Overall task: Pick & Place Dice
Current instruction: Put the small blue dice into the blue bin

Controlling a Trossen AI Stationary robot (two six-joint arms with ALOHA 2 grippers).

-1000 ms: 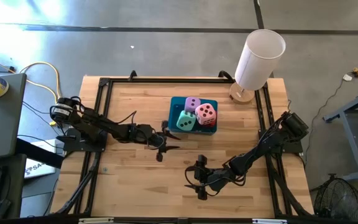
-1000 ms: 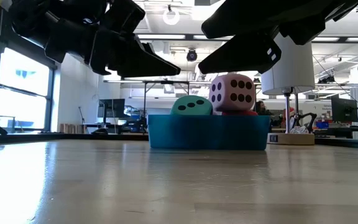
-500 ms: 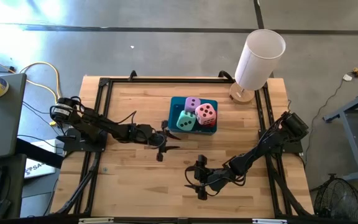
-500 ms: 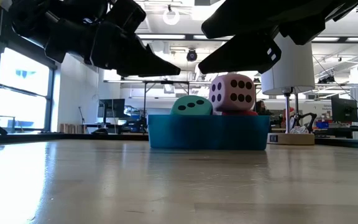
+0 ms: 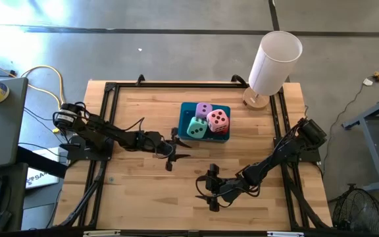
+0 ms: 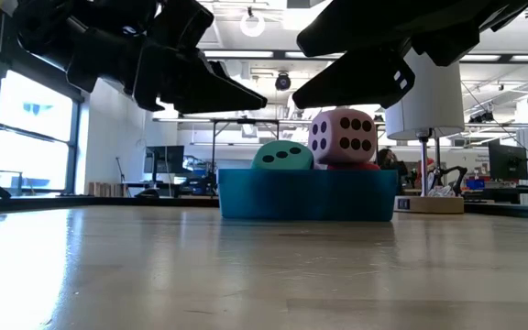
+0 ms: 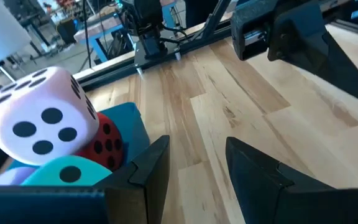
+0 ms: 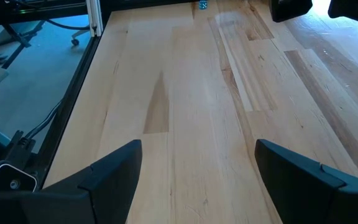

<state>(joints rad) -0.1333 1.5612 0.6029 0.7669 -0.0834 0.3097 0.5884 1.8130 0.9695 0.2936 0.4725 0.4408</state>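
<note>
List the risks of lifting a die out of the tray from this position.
1. The pink die sits on top of the red die, packed against the mint green die and lilac die; pulling one may tumble the others out of the teal tray.
2. The open left claw is close beside the tray; a low approach may push it.
3. The right claw, open over bare wood, could cross the left arm if both reach in.

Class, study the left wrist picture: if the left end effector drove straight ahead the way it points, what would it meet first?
Probably bare table first, then the right arm's base beyond. The teal tray of dice sits just beside that line, so depth leaves some doubt.
</note>
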